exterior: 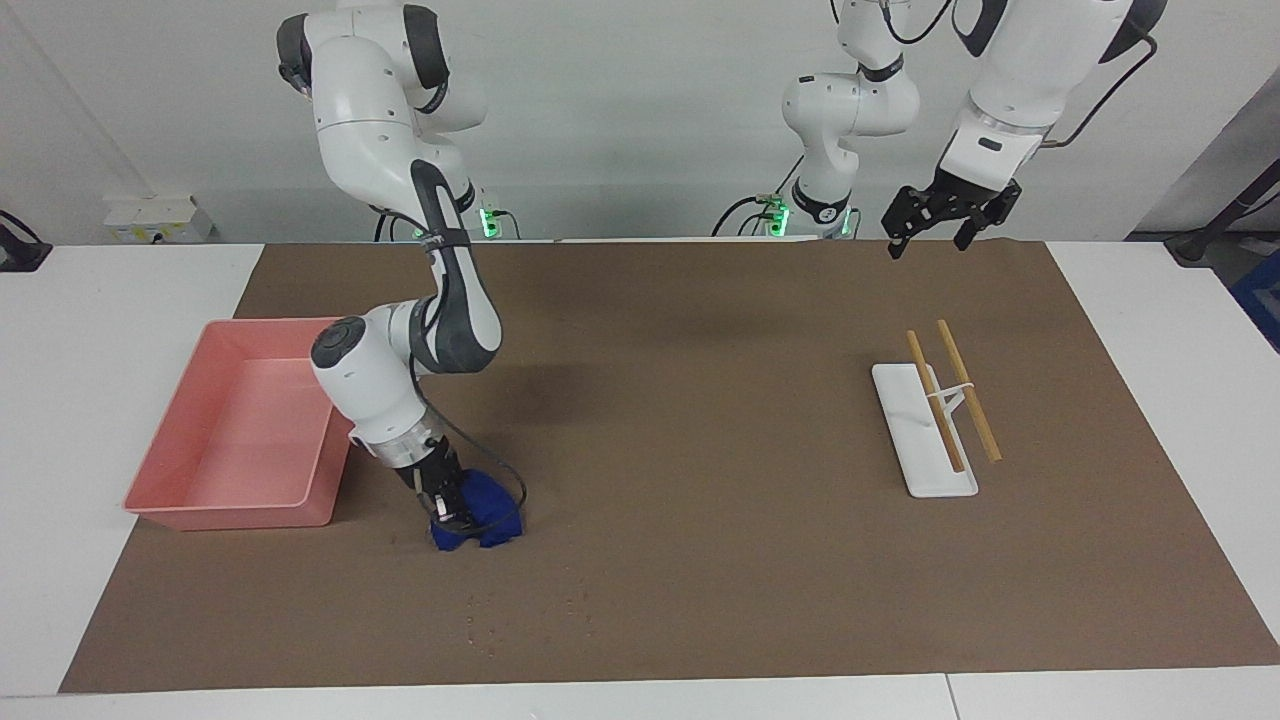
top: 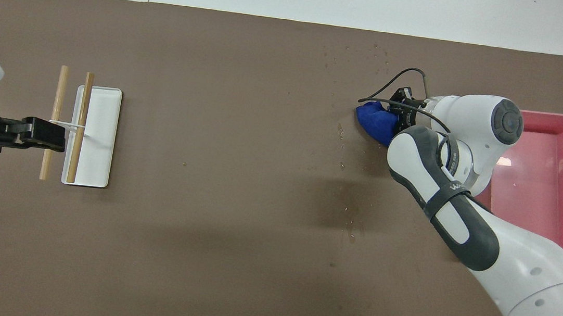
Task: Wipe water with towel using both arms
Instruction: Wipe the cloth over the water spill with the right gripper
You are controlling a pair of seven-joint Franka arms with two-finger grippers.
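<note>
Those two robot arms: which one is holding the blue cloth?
The right arm, beside the pink tray: its jaws pinch the towel against the mat. The left arm hangs empty, jaws open.

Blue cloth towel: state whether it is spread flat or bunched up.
Bunched up. The small royal-blue cloth towel sits as a crumpled lump on the brown mat, pinched in the shut right gripper, beside the pink plastic tray.

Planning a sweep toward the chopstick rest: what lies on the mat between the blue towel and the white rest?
Nothing solid: between the towel and the white rest both views show bare brown mat. The overhead view shows only water droplets near the towel.
</note>
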